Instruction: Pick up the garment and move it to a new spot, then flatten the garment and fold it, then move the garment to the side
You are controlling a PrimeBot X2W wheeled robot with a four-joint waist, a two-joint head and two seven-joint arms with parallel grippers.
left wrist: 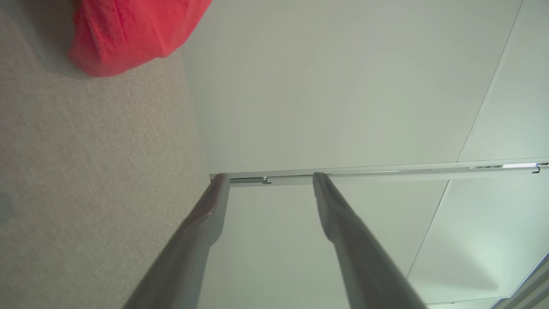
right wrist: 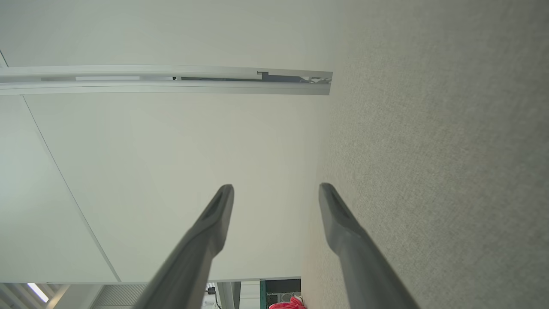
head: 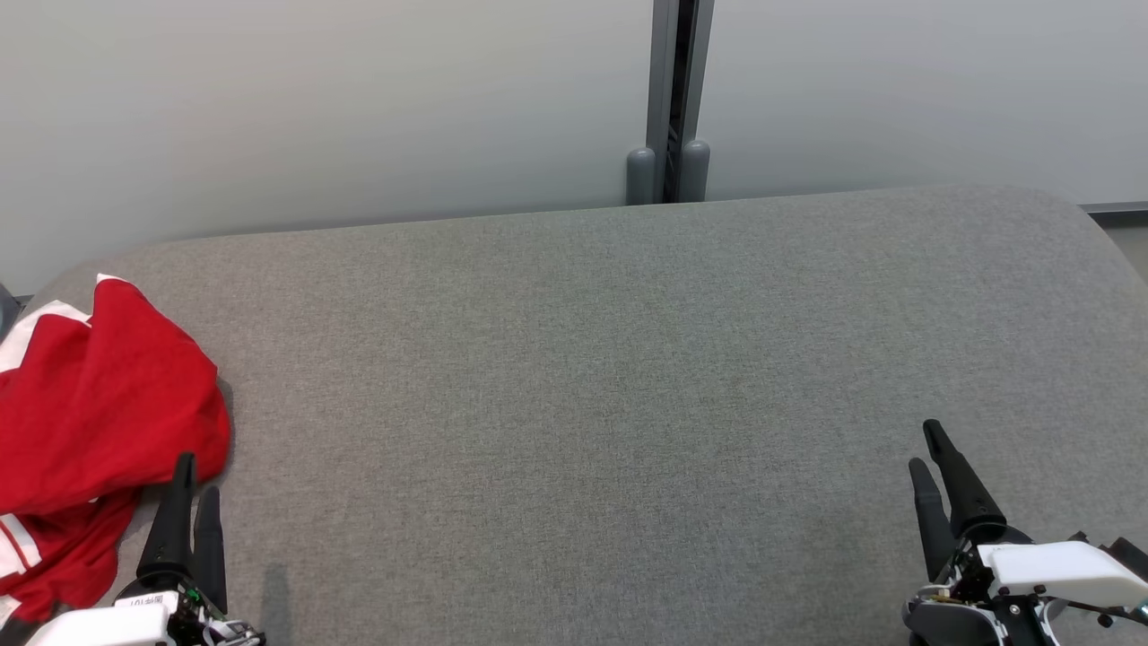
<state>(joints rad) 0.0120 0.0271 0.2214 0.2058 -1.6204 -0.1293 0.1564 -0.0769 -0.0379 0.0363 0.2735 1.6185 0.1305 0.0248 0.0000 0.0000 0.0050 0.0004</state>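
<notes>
Right, step one: crumpled red-and-white cloth garment [head: 99,404] lies at left edge of grey fabric table [head: 583,377], beside our left tool [head: 197,475]. It and right tool [head: 925,446] gape, empty. Next we swing left over, pinch.

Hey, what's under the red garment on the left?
The red garment lies crumpled on the grey fabric surface, which shows beside it. Whether anything else sits beneath the heap is covered by the cloth.
</notes>
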